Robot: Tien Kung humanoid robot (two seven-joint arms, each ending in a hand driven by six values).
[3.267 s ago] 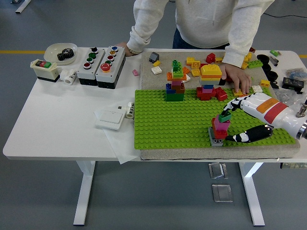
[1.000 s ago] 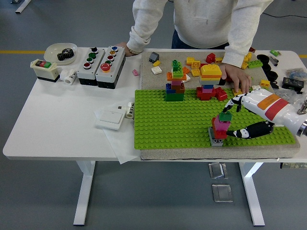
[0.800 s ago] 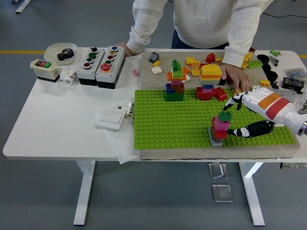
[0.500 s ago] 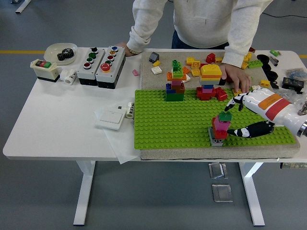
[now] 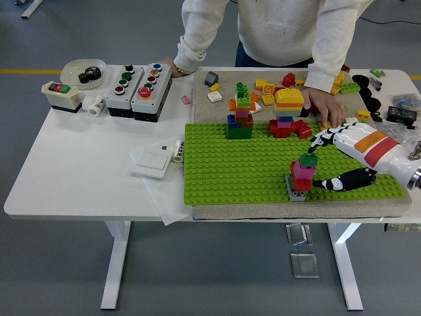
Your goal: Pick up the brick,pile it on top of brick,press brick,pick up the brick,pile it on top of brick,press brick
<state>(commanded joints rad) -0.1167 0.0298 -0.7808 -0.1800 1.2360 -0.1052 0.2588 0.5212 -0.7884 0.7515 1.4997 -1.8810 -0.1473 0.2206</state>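
- Over on the right side of the green baseplate (image 5: 237, 164), the robot's right hand (image 5: 339, 158) has backed off a touch. A moment ago its upper fingers were right down on the green brick (image 5: 309, 159) capping the little stack; now they sit a bit higher and further right, clear of it as far as I can tell.
- The stack itself (grey base brick (image 5: 297, 189), red brick, pink brick (image 5: 302, 172), green brick on top) hasn't budged across the frames. The green one looks a little skewed compared to the pink one under it, so I'm not sure it's fully seated.
- My read: one pile-and-press round is either just finishing or paused halfway. If that cap isn't clicked down, it needs another push before going for the next brick.
- Hand state: fingers spread apart, holding nothing. The white upper fingers (image 5: 320, 139) point left above and to the right of the green brick, and the dark thumb lies low just right of the stack, roughly level with the red brick. So the stack sits just left of the open hand, near it but not gripped.
- Left hand isn't in the shot at all.
- A person stands at the far side, one hand (image 5: 325, 108) resting among the loose bricks (image 5: 266, 89) by the red and yellow tower (image 5: 288, 112), the other on the table (image 5: 99, 164) behind the button boxes (image 5: 138, 89). The other mixed tower (image 5: 241, 115) is untouched.
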